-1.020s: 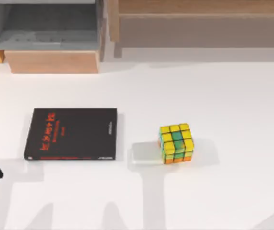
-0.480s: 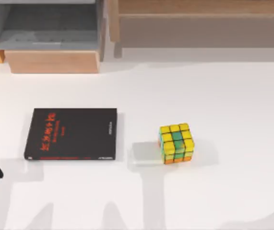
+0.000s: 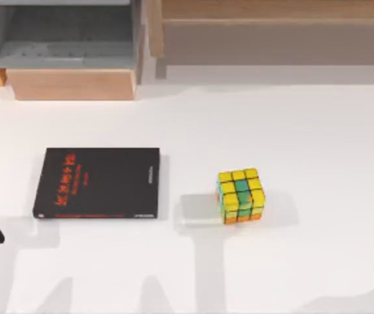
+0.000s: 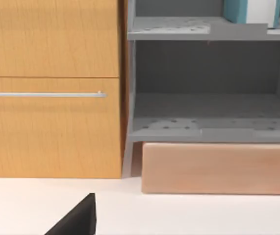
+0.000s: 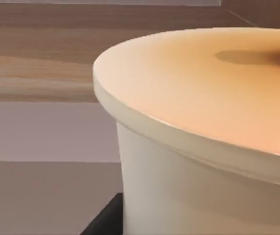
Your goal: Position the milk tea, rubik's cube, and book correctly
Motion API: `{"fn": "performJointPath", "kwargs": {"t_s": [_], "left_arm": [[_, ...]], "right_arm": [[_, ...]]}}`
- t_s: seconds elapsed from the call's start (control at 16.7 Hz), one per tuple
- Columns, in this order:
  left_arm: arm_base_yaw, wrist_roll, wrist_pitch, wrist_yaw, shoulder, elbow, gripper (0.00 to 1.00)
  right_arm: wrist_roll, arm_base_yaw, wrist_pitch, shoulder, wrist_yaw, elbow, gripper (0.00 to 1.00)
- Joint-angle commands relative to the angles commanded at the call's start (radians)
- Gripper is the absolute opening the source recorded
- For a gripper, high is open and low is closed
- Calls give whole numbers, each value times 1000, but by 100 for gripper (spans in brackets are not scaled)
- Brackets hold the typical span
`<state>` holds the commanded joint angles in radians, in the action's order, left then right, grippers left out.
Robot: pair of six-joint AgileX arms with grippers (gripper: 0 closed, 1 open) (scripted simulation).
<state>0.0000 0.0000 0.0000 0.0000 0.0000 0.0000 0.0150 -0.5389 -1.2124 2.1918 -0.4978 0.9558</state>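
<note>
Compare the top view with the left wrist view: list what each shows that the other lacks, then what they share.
Top view alone: the book, black cover up, flat on the white table, and to its right the rubik's cube, apart from it.

Left wrist view alone: a wooden drawer front with a metal handle, and a teal and white thing on the upper shelf.

Shared: the grey shelf unit, the light wooden block below its opening, and the table.

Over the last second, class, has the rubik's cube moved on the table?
No. The rubik's cube sits at the same gap to the right of the book in the top view throughout.
</note>
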Motion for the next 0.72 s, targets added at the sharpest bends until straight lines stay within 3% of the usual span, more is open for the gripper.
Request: {"fn": "performJointPath", "kwargs": {"t_s": [0.66,0.72], "left_arm": [[0,0,0,0,0,0,100],[0,0,0,0,0,0,100]], "right_arm": [[0,0,0,0,0,0,98],[0,0,0,0,0,0,100]]}}
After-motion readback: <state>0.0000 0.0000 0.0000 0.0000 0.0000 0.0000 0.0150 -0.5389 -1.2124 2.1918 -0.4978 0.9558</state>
